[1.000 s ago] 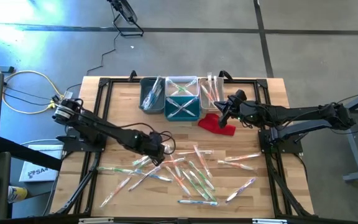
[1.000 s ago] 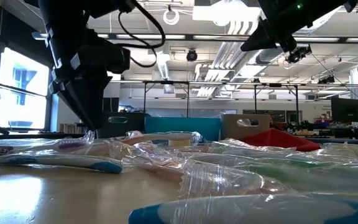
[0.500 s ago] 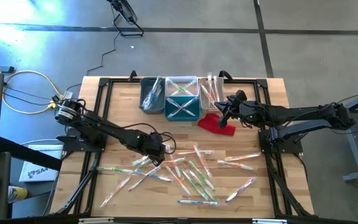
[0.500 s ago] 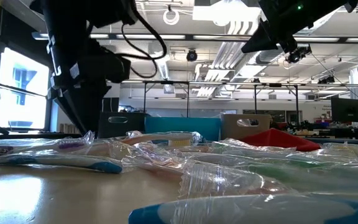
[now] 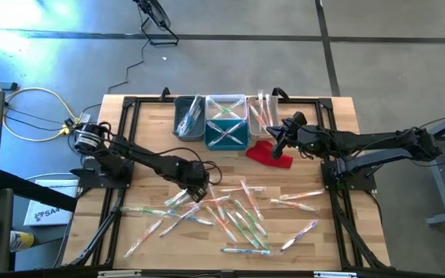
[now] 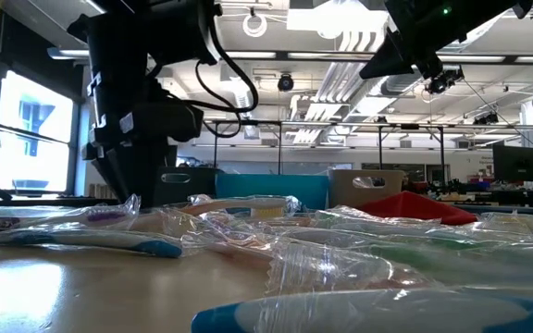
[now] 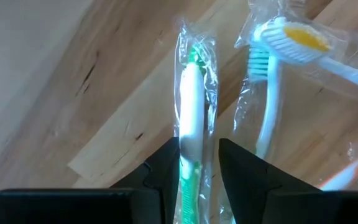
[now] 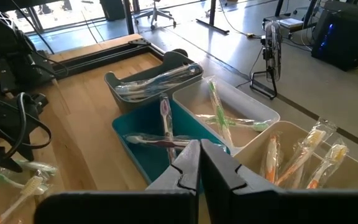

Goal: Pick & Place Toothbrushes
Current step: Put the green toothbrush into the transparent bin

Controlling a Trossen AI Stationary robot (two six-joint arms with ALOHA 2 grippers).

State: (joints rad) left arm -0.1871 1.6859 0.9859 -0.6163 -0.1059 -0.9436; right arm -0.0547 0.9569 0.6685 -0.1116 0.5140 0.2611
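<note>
- Your left gripper [image 5: 197,185] sits low over the near-left part of the table [image 5: 145,131], at the far edge of the scattered toothbrushes [image 5: 238,216].
- Seen from the left wrist, its two dark fingers [image 7: 166,165] are part open over a green toothbrush [image 7: 191,118] in a clear wrapper, with the brush running straight out between them over the bare wood.
- Just beside it lies a wrapped white-handled toothbrush [image 7: 269,106] with teal bristles, overlapped by an orange-bristled toothbrush [image 7: 303,40].
- Your right gripper [image 5: 276,143] hangs above the red cloth [image 5: 269,153], near the bins, its fingers pressed together and holding nothing.
- At the far edge, the grey bin [image 8: 151,84], the teal bin [image 8: 148,146] and two white bins [image 8: 229,106] each hold wrapped brushes.
- Most of the toothbrushes lie loose across the middle and near side of the table.
</note>
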